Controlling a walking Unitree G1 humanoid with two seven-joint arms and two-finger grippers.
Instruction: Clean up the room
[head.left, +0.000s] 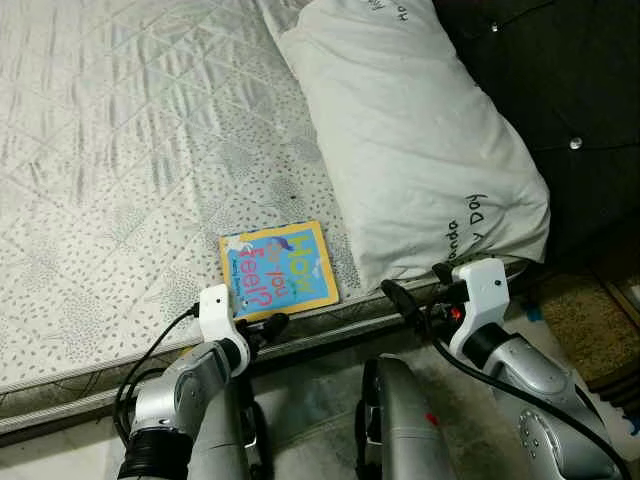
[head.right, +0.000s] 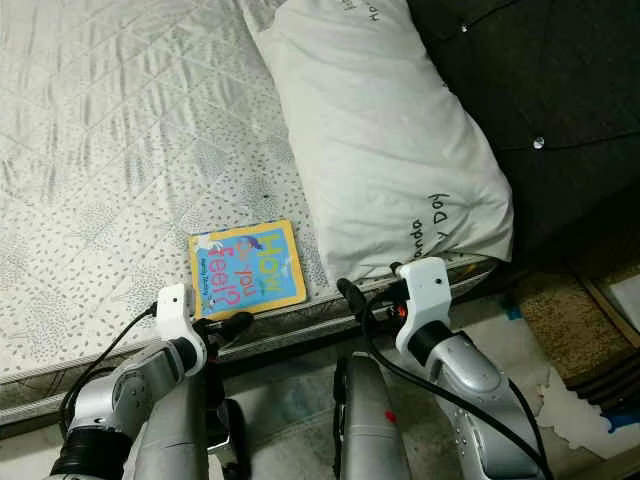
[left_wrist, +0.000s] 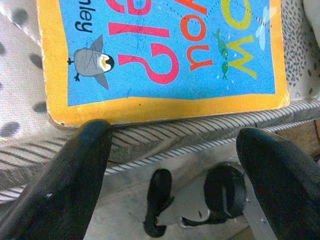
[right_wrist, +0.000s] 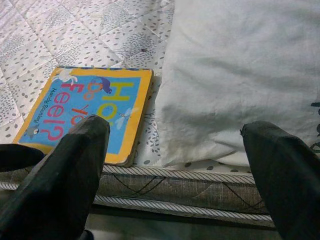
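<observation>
While its black fingers are spread wide and hold nothing, the left gripper (left_wrist: 172, 165) sits by the blue and yellow book (head.left: 279, 268) at the mattress (head.left: 120, 150) edge. Wide open too, the right gripper (right_wrist: 175, 175) faces the white pillow (head.left: 420, 140) beside it.

Book (head.left: 279, 270) blue, yellow-bordered; mattress (head.left: 120, 150) white, grey-speckled; pillow (head.left: 420, 140) white.

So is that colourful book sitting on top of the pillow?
No, the book lies flat on the mattress near its edge, beside the pillow.
</observation>
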